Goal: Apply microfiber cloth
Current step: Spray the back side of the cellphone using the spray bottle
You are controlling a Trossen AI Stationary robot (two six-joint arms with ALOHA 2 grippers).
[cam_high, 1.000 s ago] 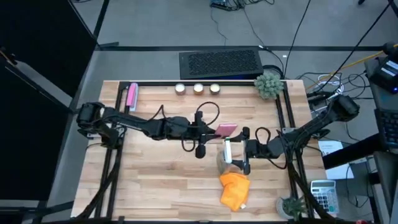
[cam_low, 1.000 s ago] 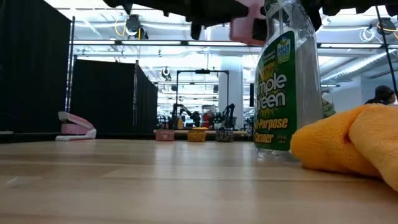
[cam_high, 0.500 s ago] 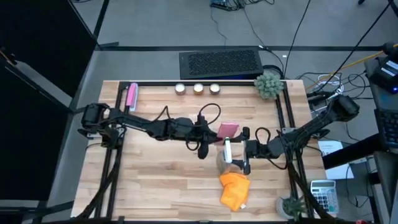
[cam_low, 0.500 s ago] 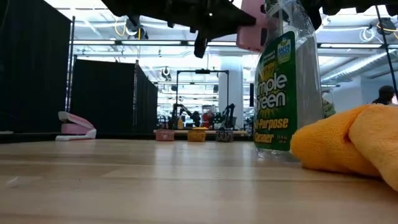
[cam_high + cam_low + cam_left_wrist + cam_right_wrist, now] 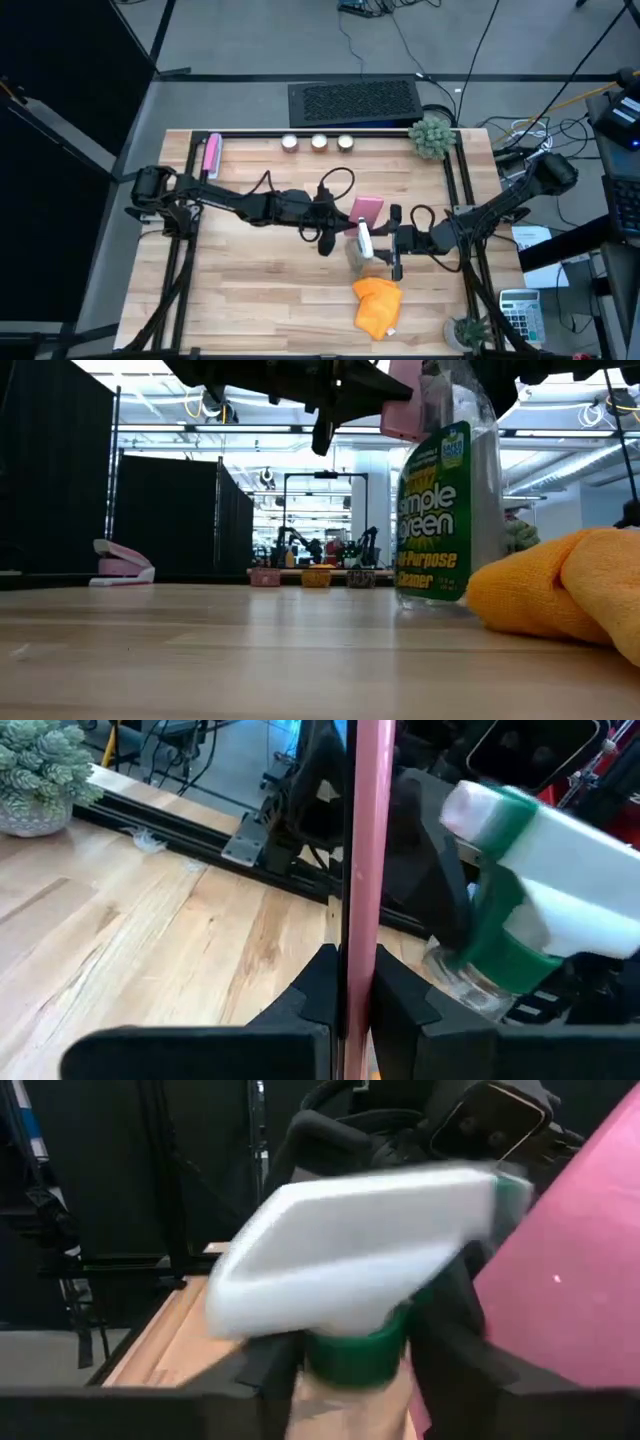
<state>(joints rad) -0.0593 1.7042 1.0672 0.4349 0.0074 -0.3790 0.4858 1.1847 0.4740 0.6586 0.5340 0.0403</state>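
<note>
Near tabletop point(image 5: 250, 280) centre: spray bottle point(image 5: 436, 500) now tilted and shifted slightly toward the left arm compared with a half-second earlier, neck clamped in right hand point(image 5: 385, 250). Pink flat rectangle point(image 5: 366, 210) held edge-on, pinched by left hand point(image 5: 350, 982), raised just beside the nozzle. Likely step: spraying cleaner before wiping. Bottle clear-walled, contents not discernible. Microfiber cloth point(image 5: 376, 306) untouched, crumpled on tabletop just beside the bottle, on its near-edge side.

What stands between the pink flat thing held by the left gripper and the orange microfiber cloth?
In the high view, the spray bottle, held by the right gripper, stands between the pink flat thing and the microfiber cloth.
</note>
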